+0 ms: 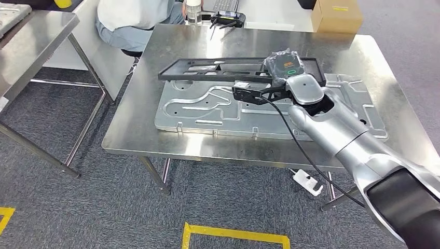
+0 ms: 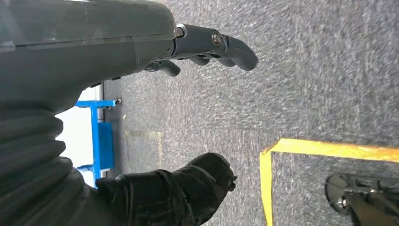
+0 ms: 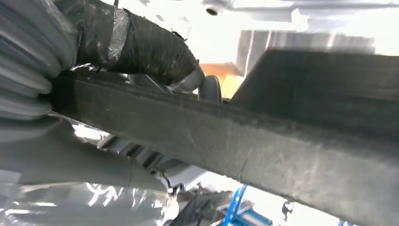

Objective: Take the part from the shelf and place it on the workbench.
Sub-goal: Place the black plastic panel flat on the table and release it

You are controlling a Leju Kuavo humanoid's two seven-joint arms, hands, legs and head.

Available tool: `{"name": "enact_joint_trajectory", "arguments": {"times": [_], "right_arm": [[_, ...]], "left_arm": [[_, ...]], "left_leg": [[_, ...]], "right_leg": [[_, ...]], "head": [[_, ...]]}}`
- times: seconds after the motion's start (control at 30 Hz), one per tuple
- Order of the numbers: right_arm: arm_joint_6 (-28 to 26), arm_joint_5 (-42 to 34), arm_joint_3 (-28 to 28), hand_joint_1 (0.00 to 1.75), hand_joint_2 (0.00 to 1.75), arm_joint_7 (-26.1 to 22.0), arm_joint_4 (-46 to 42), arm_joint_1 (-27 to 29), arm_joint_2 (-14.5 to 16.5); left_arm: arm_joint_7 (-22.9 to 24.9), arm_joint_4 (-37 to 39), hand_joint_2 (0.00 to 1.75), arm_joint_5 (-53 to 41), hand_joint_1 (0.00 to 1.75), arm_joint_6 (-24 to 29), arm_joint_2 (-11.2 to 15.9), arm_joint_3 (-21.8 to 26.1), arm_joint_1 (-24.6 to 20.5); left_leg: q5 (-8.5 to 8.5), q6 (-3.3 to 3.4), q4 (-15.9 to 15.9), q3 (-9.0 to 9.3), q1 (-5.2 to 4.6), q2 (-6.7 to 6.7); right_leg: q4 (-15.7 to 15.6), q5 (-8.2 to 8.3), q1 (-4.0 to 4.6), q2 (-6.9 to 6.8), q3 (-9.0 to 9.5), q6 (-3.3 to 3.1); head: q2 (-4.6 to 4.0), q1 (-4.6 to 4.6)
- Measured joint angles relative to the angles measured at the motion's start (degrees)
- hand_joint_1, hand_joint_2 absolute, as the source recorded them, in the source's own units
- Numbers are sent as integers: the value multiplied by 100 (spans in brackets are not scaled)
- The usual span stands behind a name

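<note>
- Grey carpet floor [image 1: 104,207] with yellow tape lines [image 1: 236,233] lies beneath a steel table [image 1: 140,124] at the centre of the head view; a second steel table [image 1: 31,36] stands at 10 o'clock.
- On the centre table lies a large stamped metal panel [image 1: 197,111], flat, reaching toward 3 o'clock.
- Above the panel's far edge is the part [image 1: 207,70], a long black frame, one end held by the right hand [image 1: 283,67]; whether it touches the panel, I cannot tell.
- The right wrist view shows the right hand's fingers wrapped over the black bar, clamped on it.
- A seated person [image 1: 135,21] is at 11 o'clock, a cardboard box [image 1: 337,15] at 1 o'clock.
- The left hand [image 2: 207,47] hangs over the carpet, fingers slightly curled and apart, holding nothing.
</note>
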Motion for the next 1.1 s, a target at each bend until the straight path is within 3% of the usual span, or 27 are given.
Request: {"name": "enact_joint_trajectory", "arguments": {"times": [0.1, 0.13, 0.17, 0.2, 0.27, 0.33, 0.5, 0.53, 0.6, 0.67, 0.7, 0.73, 0.8, 0.83, 0.93, 1.0, 1.03, 1.1], "right_arm": [[-24, -1, 0, 175, 175, -22, 10, 70, 20], [-36, -2, 0, 175, 175, -26, 17, 98, 23], [-45, -6, 0, 175, 175, -26, 28, 128, 23], [-49, -11, 0, 175, 175, -25, 41, 154, 22], [-52, -23, 0, 175, 175, -25, 68, 195, 22], [-75, -32, 0, 175, 175, -25, 85, 230, 23], [-138, -43, 0, 175, 175, -22, 96, 338, 22], [-139, -43, 0, 175, 175, -17, 98, 343, 22], [-145, -44, 0, 175, 175, -6, 102, 357, 22], [-150, -44, 0, 175, 175, -7, 106, 394, 22], [-149, -43, 0, 175, 175, -9, 110, 416, 22], [-149, -43, 0, 175, 175, -11, 113, 433, 22], [-150, -43, 0, 175, 175, -11, 116, 438, 22], [-151, -43, 0, 175, 175, -9, 117, 431, 22], [-154, -43, 0, 175, 175, -4, 123, 419, 21], [-154, -43, 0, 175, 175, -8, 125, 418, 20], [-154, -43, 0, 175, 175, -10, 126, 413, 19], [-155, -43, 0, 175, 175, -12, 130, 412, 17]], "left_arm": [[2, 0, 175, -2, 0, -2, -12, -3, -27], [2, 0, 175, -2, 0, -2, -12, -4, -33], [2, 0, 175, -1, 0, -1, -13, -5, -35], [2, 0, 175, -1, 0, 0, -15, -5, -33], [2, 0, 175, 0, 0, 6, -23, -7, -20], [2, 0, 175, -1, 0, 22, -28, -7, -21], [16, 0, 175, -8, 0, 60, -28, -32, -34], [20, 0, 175, -10, 0, 62, -30, -46, -36], [21, 0, 175, -13, 0, 63, -33, -81, -41], [20, 0, 175, -15, 0, 63, -34, -111, -41], [21, 0, 175, -16, 0, 63, -34, -119, -39], [22, 0, 175, -17, 0, 63, -34, -124, -37], [24, 0, 175, -17, 0, 64, -29, -127, -38], [24, 0, 175, -18, 0, 64, -25, -129, -43], [24, 0, 175, -20, 0, 67, -19, -135, -62], [24, 0, 175, -20, 0, 67, -24, -136, -62], [24, 0, 175, -20, 0, 66, -27, -136, -61], [24, 0, 175, -20, 0, 66, -31, -137, -64]], "left_leg": [[-45, 70, -30, 80, 13, 12], [-69, 78, -25, 102, 14, 10], [-101, 76, -16, 131, 17, 3], [-140, 63, -2, 166, 23, -7], [-234, 12, 45, 235, 39, -25], [-324, -60, 108, 251, 25, -38], [-481, -216, 245, 228, 22, -19], [-588, -239, 476, 113, 24, -8], [-848, -264, 1209, -300, 26, 5], [-882, -258, 1723, -664, 22, 5], [-739, -236, 1685, -711, 16, 4], [-511, -201, 1436, -652, 5, 4], [-70, -89, 664, -362, -42, 3], [28, -43, 371, -234, -67, 6], [-1, 22, 119, -103, -109, 8], [5, 52, 28, -24, -78, 14], [6, 73, -18, 22, -58, 20], [-20, 114, -51, 85, -44, 30]], "right_leg": [[999, -375, -20, -13, -549, 48], [1297, -424, -33, -14, -745, 62], [1412, -364, -50, -16, -862, 76], [1306, -200, -68, -20, -870, 86], [621, 257, -98, -42, -640, 97], [57, 447, -88, -60, -401, 76], [-61, 359, -78, -34, -287, -94], [-68, 344, -85, -30, -263, -128], [-69, 305, -70, -19, -221, -180], [-69, 251, -42, -4, -152, -206], [-69, 218, -28, 1, -104, -211], [-70, 183, -13, 6, -50, -212], [-72, 113, 20, 10, 44, -197], [-73, 84, 29, 15, 70, -178], [-103, 36, 21, 21, 103, -96], [-33, -21, 17, 4, 86, -38], [135, -104, 18, -4, 7, -13], [782, -360, -1, -14, -349, 32]], "head": [[-1, 25], [-1, 25], [-1, 26], [-1, 25], [-1, 28], [-1, 37], [-1, 19], [-1, 10], [-1, -5], [-1, -5], [-1, -5], [-1, -4], [-1, 0], [-1, 2], [0, 4], [0, 20], [-1, 34], [0, 54]]}}
